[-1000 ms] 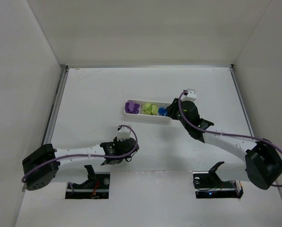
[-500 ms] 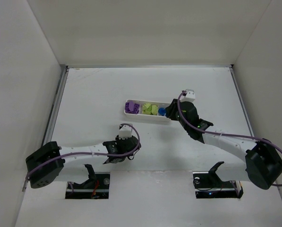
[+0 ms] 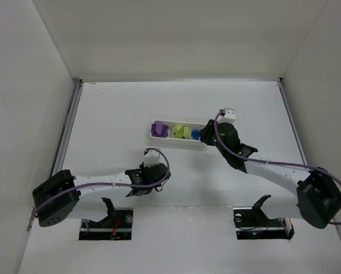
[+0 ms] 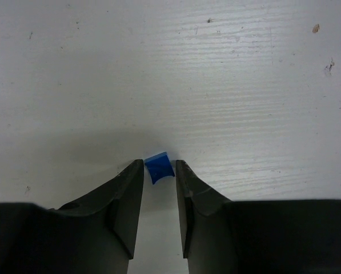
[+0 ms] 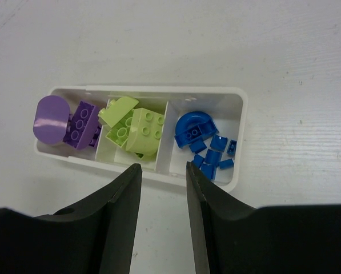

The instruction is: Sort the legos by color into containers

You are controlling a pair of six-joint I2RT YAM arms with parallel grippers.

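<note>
Left fingers (image 4: pixel 127 197) closely flank the tiny blue piece (image 4: pixel 159 168) on the table (image 4: pixel 216 85), pinched or not I cannot tell; likely light, stiff and slick, it wants squeezing squarely across its sides, while the right gripper (image 5: pixel 163 171) hangs parted, empty.

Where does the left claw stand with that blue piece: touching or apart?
Cannot tell. In the left wrist view the blue piece sits between the fingertips of the left claw, close against both, but neither a gap nor contact shows plainly.
</note>
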